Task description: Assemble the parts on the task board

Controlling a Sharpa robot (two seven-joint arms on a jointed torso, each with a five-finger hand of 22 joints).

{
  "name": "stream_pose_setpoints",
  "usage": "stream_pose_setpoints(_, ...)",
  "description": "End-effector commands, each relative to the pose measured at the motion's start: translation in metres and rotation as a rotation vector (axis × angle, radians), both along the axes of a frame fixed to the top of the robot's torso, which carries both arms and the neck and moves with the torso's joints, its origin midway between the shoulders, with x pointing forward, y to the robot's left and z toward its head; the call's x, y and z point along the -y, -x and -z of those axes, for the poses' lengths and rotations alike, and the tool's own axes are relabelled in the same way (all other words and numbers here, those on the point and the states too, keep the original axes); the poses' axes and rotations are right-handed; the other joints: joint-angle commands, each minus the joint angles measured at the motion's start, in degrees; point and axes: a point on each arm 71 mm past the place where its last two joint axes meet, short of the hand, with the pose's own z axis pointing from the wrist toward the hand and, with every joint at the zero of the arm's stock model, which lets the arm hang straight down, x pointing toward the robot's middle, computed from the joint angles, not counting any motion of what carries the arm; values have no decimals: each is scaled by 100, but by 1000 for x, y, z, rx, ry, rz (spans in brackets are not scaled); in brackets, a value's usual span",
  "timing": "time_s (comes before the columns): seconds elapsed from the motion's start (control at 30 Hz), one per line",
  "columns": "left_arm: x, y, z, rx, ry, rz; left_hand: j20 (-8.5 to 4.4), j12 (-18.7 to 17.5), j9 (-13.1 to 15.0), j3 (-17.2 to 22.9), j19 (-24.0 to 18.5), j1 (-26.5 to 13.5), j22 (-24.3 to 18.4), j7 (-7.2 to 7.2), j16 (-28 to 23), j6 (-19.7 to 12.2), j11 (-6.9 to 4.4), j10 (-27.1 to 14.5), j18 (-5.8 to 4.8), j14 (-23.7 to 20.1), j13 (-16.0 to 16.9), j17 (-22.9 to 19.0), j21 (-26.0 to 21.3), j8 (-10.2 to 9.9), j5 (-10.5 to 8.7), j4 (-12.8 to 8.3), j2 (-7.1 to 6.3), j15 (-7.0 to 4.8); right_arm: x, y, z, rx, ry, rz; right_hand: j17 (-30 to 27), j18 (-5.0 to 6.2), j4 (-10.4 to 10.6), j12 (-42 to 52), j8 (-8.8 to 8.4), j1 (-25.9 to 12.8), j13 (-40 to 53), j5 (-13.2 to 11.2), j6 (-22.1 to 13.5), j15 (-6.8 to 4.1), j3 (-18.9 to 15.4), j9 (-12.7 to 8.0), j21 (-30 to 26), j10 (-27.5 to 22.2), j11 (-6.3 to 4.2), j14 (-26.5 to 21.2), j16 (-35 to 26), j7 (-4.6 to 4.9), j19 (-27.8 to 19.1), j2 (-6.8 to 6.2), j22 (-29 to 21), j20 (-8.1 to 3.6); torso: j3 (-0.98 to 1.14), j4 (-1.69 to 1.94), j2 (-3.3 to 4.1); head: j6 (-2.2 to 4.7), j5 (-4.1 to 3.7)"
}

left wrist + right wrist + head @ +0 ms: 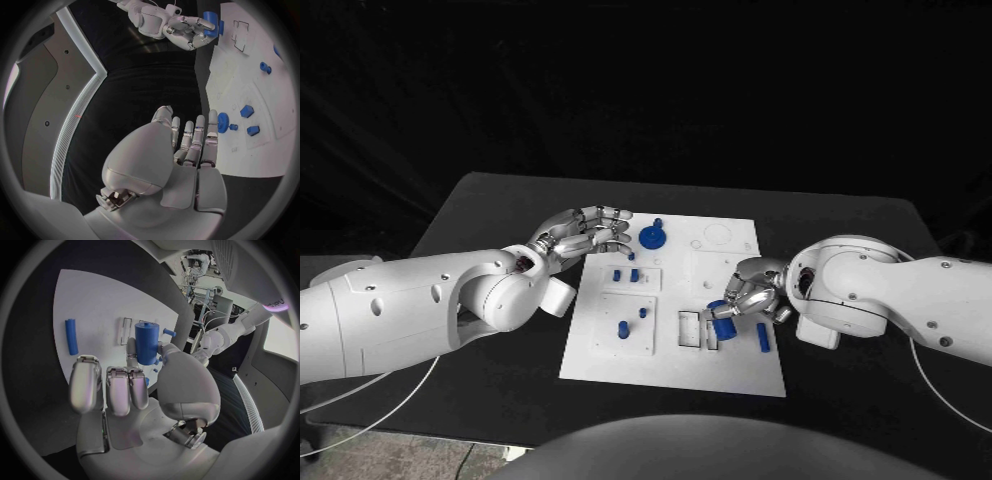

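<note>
The white task board (733, 365) lies mid-table. My right hand (759, 295) hovers over its right half and grips a thick blue cylinder (723, 310) between thumb and fingers; the right wrist view shows the cylinder (147, 342) upright in the right hand (125, 390). A blue rod (763, 337) lies flat on the board beside that hand. My left hand (589, 235) is at the board's far left corner, holding nothing. Its straight fingers (194, 140) hover above the board, short of a blue gear (223, 122) that stands on it.
Several small blue pegs and blocks (627, 273) stand in the board's left half, with two more (632, 320) nearer me. Rectangular slots (689, 328) sit just left of the right hand. Black table (488, 215) surrounds the board.
</note>
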Motion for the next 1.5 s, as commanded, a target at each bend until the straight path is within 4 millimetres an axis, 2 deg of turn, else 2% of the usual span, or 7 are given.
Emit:
stream_pose_setpoints(0.03, 3, 1, -1, -1, 17, 20, -7, -40, -5, 28, 9, 52, 8, 203, 22, 42, 34, -7, -52, -1, -5, -6, 4, -26, 29, -6, -2, 30, -3, 1, 4, -25, -30, 21, 1029, -43, -706, 22, 68, 59, 1506, 108, -8, -47, 908, 298, -9, 610, -22, 497, -7, -40, 54, 167, 1040, -18, 1, 0, 5, 0, 21)
stream_pose_setpoints(0.23, 3, 1, -1, -3, 17, 21, -8, -41, -9, 34, 9, 53, 9, 205, 24, 44, 35, -5, -55, 5, -8, -7, 4, -28, 42, -4, 3, 32, -10, -1, 12, -14, -24, 7, 1020, -40, -711, 22, 37, 12, 1506, -50, -30, -38, 964, 302, -23, 610, -12, 496, -13, -28, 49, 171, 1036, -12, 1, -1, 7, 0, 12)
stream_pose_setpoints(0.5, 4, 2, 0, -6, 17, 24, -10, -44, -12, 42, 10, 55, 11, 220, 25, 54, 26, -3, -59, 11, -13, -9, 5, -27, 54, -1, 9, 32, -16, -4, 16, -5, -10, -8, 1114, -56, -728, 22, 32, 6, 1506, -148, -23, -36, 1010, 312, 55, 610, -10, 517, 56, -28, 75, 197, 1058, -9, -1, -1, 3, 0, 23)
stream_pose_setpoints(0.77, 5, 2, 0, -10, 16, 28, -12, -45, -14, 46, 10, 56, 12, 232, 25, 62, 19, -1, -61, 12, -16, -11, 6, -25, 57, -1, 10, 32, -21, -6, 17, 10, 8, -20, 1094, -42, -731, 22, 2, -22, 1506, -224, -56, -30, 1037, 308, -10, 610, 0, 512, 42, -13, 52, 205, 1040, -4, 1, -4, 2, 0, 0)
stream_pose_setpoints(0.93, 5, 2, 0, -11, 15, 27, -15, -48, -17, 53, 9, 59, 14, 251, 25, 75, 6, 1, -64, 16, -21, -14, 7, -22, 61, -1, 10, 31, -25, -6, 18, 12, 37, -47, 1140, -53, -710, 22, -31, -104, 1506, -496, -60, -16, 1044, 304, 44, 610, 14, 522, 76, 0, 69, 224, 1055, 8, 1, -2, 5, 0, -11)
stream_pose_setpoints(1.27, 4, 2, 1, -14, 13, 27, -17, -49, -18, 57, 9, 61, 15, 262, 24, 83, -3, 2, -65, 17, -24, -16, 7, -20, 63, -1, 11, 29, -28, -5, 23, -25, 99, -76, 1100, -45, -563, 22, -166, -349, 1506, -836, -124, 17, 993, 233, 7, 610, 57, 512, 49, 50, 56, 265, 1042, 34, 0, -2, 2, 0, -17)
stream_pose_setpoints(1.5, 3, 2, 1, -15, 12, 26, -17, -49, -18, 57, 9, 61, 15, 262, 24, 83, -3, 2, -65, 17, -24, -16, 7, -20, 63, -1, 11, 29, -33, -5, 26, -29, 112, -83, 1086, -40, -540, 22, -194, -391, 1506, -913, -120, 25, 980, 212, -12, 610, 66, 509, 38, 59, 49, 275, 1036, 42, 0, -2, 3, 0, 1)
